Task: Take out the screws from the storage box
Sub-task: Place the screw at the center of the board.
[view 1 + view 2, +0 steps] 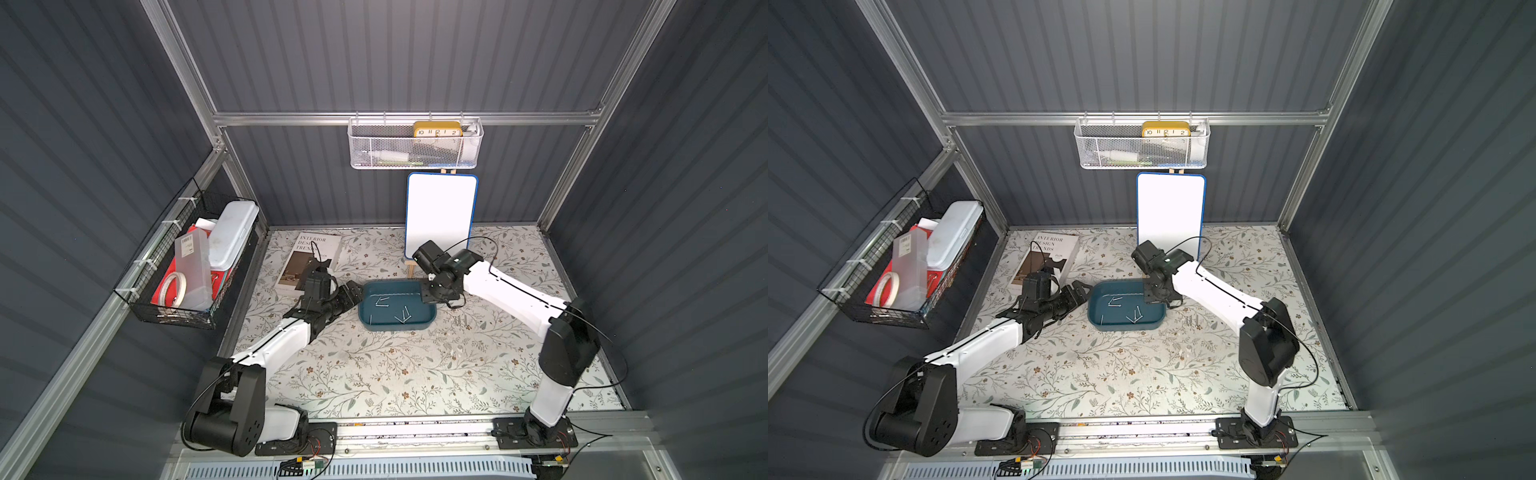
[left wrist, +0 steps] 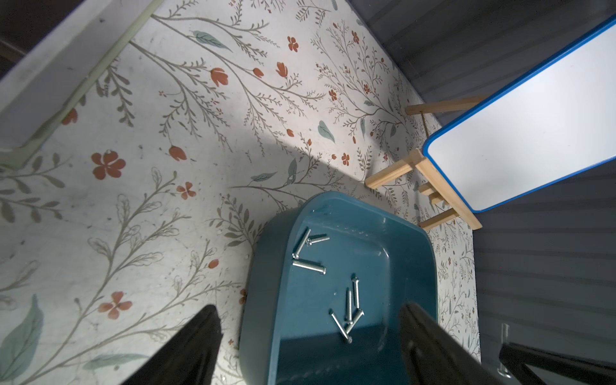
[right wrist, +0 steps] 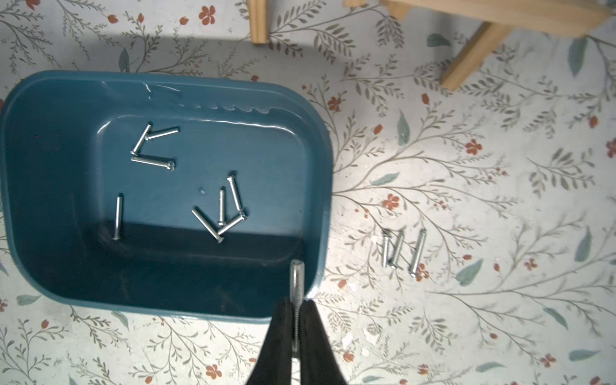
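Readable print: a book title and clock numerals.
The book (image 1: pixel 1045 259) cover reads "INTERIOR DESIGN TRENDS" (smaller print below is illegible); the yellow clock (image 1: pixel 1165 129) shows 10, 11, 12, 1, 2.

Bright overhead light, glare on the whiteboard (image 1: pixel 440 212), hard shadow across the storage box (image 3: pixel 166 263) floor

The left gripper (image 2: pixel 307 308) hangs with its jaws wide apart, and the left end of the storage box (image 2: pixel 263 300) shows between its two black fingers (image 2: pixel 196 346). Eight screws (image 2: pixel 308 266) lie on the box floor, seven of them in two loose clusters. The box sits on a floral mat (image 2: pixel 150 200). Past its far side stands a blue-rimmed whiteboard (image 2: pixel 533 133) on a wooden easel (image 2: pixel 433 180).
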You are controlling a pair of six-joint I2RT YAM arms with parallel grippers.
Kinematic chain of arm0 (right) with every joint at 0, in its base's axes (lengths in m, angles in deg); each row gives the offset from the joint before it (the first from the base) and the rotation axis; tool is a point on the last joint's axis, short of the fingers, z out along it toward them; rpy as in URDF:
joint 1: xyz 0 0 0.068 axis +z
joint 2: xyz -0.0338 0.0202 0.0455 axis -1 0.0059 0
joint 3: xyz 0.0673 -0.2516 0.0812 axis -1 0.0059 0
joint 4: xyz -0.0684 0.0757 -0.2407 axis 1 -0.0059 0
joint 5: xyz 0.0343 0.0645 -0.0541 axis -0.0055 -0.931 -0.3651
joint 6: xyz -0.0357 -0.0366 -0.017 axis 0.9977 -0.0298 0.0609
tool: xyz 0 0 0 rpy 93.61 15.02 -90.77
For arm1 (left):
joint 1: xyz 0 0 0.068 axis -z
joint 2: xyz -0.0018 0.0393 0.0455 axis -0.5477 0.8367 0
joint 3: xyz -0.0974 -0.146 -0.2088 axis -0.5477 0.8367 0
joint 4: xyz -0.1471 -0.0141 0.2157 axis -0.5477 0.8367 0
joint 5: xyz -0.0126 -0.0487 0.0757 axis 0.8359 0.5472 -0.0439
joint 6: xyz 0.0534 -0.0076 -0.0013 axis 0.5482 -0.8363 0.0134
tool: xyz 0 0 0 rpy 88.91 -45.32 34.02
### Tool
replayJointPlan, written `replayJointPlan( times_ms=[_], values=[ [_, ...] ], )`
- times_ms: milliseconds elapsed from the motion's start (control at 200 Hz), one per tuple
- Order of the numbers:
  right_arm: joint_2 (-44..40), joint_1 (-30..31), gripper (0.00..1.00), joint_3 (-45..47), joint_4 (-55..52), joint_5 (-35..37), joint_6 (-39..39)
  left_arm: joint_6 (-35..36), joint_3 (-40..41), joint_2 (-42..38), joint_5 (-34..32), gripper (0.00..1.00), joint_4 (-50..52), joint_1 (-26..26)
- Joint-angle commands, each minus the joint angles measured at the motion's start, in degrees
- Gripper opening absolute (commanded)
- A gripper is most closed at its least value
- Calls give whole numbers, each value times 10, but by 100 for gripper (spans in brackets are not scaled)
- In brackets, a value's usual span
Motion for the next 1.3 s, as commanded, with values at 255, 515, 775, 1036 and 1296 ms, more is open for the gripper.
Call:
replayJointPlan(
  times_ms=[255, 515, 775, 1036, 1296],
  values=[
    [-161, -109, 5, 212, 35, 10, -12, -2, -26, -11, -1, 87, 13, 2],
    [-119, -159, 6, 275, 90, -30, 5, -11, -21, -5, 8, 87, -1, 3],
    [-44, -175, 6, 270, 119, -45, 25, -18, -14, 10, 14, 87, -11, 3],
    [9, -178, 8, 255, 129, -38, 35, -15, -11, 23, 14, 87, -13, 3],
    [37, -180, 10, 253, 137, -38, 33, -13, -8, 32, 19, 87, -17, 3]
  ],
)
